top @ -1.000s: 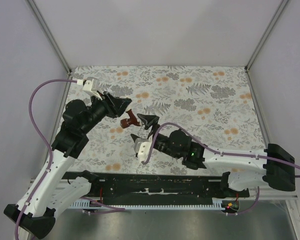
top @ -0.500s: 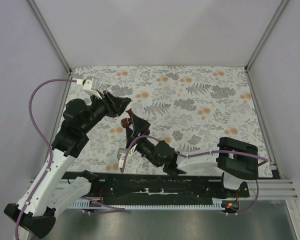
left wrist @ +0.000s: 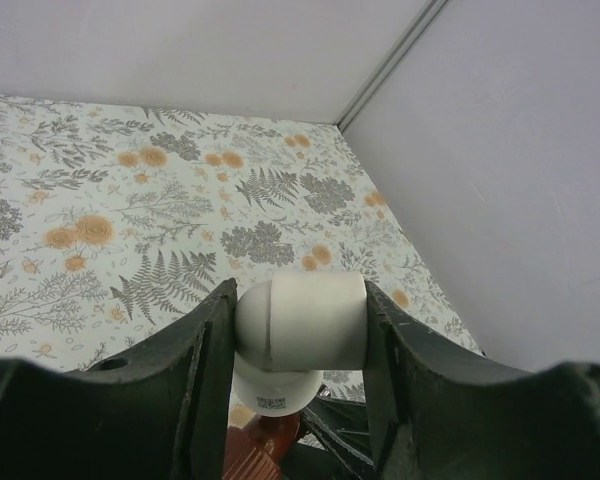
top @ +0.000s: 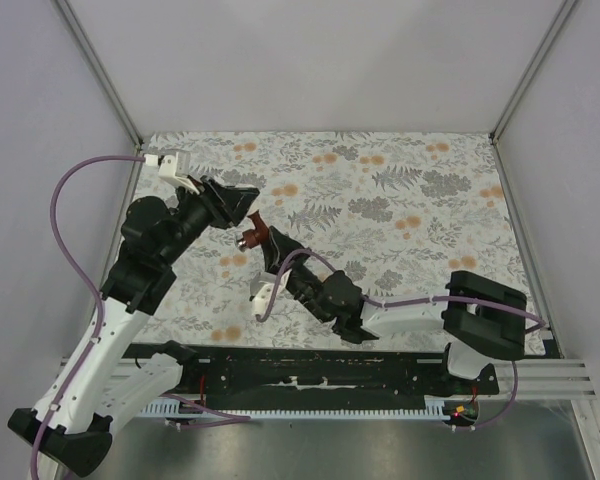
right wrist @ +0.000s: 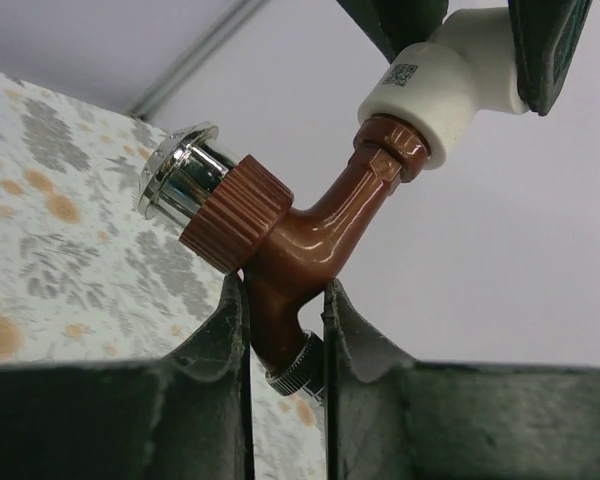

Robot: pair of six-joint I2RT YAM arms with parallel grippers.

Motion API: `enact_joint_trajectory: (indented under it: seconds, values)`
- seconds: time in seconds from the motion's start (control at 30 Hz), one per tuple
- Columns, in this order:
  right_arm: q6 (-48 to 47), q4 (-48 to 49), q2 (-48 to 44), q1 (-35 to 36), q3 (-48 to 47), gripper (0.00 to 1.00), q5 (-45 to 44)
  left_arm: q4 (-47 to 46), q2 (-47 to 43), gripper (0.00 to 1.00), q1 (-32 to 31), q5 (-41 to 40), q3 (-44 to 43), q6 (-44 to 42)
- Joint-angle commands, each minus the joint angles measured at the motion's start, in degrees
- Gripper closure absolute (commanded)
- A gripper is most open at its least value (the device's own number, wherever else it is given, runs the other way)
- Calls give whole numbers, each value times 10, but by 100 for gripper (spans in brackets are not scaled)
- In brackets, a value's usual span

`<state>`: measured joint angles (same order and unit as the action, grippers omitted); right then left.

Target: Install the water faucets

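The right gripper (right wrist: pixel 283 300) is clamped on the lower stub of the red-brown faucet (right wrist: pixel 315 215), its 2 dark fingers pressing on either side just above the silvery threaded tip. From that grip the faucet's body bends upward. On one side it ends in a ribbed knob with a chrome cap, and on the other a hexagonal neck enters the white elbow fitting (right wrist: pixel 445 80). The left gripper (left wrist: pixel 298 340) holds that fitting, with 2 fingers tight against its rounded sides and the end bearing a small printed label pointing down toward the faucet. Seen from overhead, both grippers meet above the left-centre of the floral tabletop (top: pixel 400 190), with faucet and fitting held off the surface between them.
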<state>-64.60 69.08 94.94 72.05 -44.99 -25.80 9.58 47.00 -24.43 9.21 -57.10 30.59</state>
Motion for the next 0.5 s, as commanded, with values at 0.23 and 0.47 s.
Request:
enact_joint_trajectory:
  seconds: [0.23, 0.47]
  values:
    - [551, -160, -200, -158, 20, 97, 216, -88, -25, 98, -6, 19, 65, 99]
    - [875, -238, -233, -280, 5, 100, 408, -294, -60, 98, -3, 5, 208, 192]
